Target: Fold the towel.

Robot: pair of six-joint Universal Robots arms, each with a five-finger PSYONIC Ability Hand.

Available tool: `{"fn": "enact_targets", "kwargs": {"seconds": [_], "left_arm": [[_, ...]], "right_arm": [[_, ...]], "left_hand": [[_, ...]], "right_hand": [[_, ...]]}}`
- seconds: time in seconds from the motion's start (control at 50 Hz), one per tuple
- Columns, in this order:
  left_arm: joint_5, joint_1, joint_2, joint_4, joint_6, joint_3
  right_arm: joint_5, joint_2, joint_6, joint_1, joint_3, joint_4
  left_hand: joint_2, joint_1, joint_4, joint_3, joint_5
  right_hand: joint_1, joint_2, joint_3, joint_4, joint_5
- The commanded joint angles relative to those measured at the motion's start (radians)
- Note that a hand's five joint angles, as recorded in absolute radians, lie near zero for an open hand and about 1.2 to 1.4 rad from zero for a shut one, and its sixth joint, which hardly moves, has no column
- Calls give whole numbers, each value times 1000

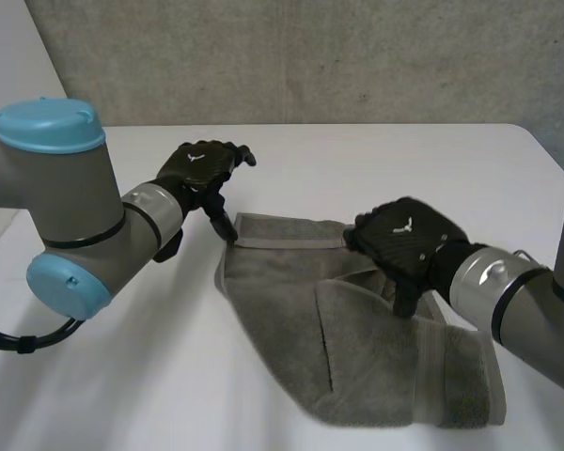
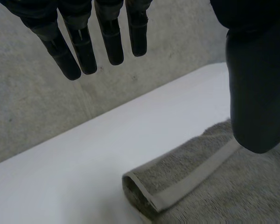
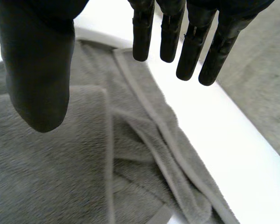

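Left of centre in your head view, your left hand (image 1: 199,167) is open, fingers straight, thumb pointing down at the grey towel's (image 1: 376,366) far-left corner. Right of centre, your right hand (image 1: 404,240) hovers open over the towel's rumpled far edge on the white table (image 1: 357,160).

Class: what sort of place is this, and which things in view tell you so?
Likely a robotics test bench: a white table against a bare concrete wall, with two robot arms at a grey towel.
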Motion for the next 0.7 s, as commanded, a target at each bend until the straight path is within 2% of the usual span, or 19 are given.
{"fn": "enact_targets", "kwargs": {"seconds": [0.02, 0.12, 0.16, 0.24, 0.32, 0.46, 0.62, 0.7], "left_arm": [[2, 4, -8, -43, 43, 12], [5, 4, -22, -64, 119, 4], [21, 4, -37, -98, 199, 9], [41, 6, -51, -138, 273, 12], [67, 12, -71, -173, 343, 9], [88, 21, -94, -172, 370, -2], [96, 21, -131, -169, 376, 3], [94, 23, -152, -167, 421, 3]], "right_arm": [[0, 57, 36, 14, -39, -18], [-3, 113, 41, 15, -60, -24], [1, 142, 43, 15, -66, -39], [4, 166, 47, 17, -71, -53], [3, 218, 113, 43, -88, -61], [6, 285, 165, 58, -111, -82], [49, 321, 171, 70, -103, -124], [52, 356, 174, 84, -100, -137]], "left_hand": [[-13, -16, -14, -14, -195], [-13, -16, -14, -14, -195], [8, 4, 7, 6, -175], [20, 16, 19, 18, -163], [17, 14, 16, 15, -166], [-1, -4, -2, -3, -183], [32, 28, 30, 30, -151], [61, 58, 60, 59, -122]], "right_hand": [[-28, -31, -29, -16, 12], [-17, -19, -17, -5, 24], [-14, -16, -14, -2, 27], [-14, -16, -14, -2, 27], [-17, -19, -17, -5, 24], [-17, -19, -17, -5, 24], [-2, -4, -2, 10, 38], [42, 39, 41, 54, 82]]}}
